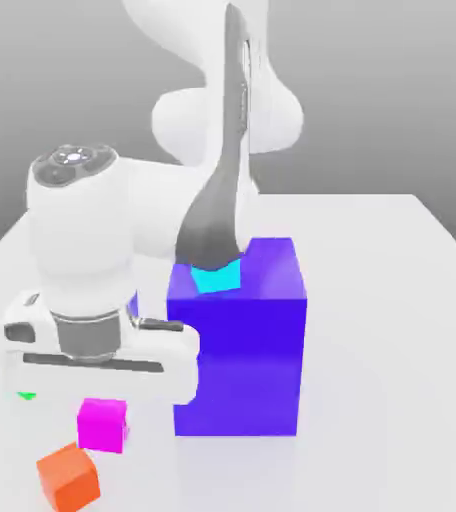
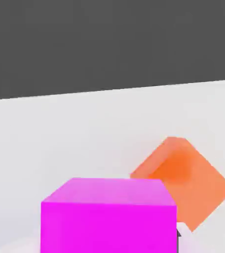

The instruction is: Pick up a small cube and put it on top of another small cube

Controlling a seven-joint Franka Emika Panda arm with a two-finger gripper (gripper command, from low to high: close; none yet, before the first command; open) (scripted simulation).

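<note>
The small magenta cube (image 1: pixel 102 423) sits directly under my hand at the front of the exterior view's left. My gripper (image 1: pixel 102 395) is shut on it from above. In the hand view the magenta cube (image 2: pixel 108 215) looms close and centred. The other small cube, bright green (image 1: pixel 26 396), shows only as a sliver behind the hand, further toward the exterior view's left; the hand hides most of it.
An orange cube (image 1: pixel 69 476) lies tilted just in front of the magenta one, also seen as the orange cube (image 2: pixel 183 183) in the hand view. A big blue-purple block (image 1: pixel 242 340) stands to the exterior view's right, with a cyan cube (image 1: pixel 217 277) on top. The white table (image 1: pixel 392 400) lies beyond it.
</note>
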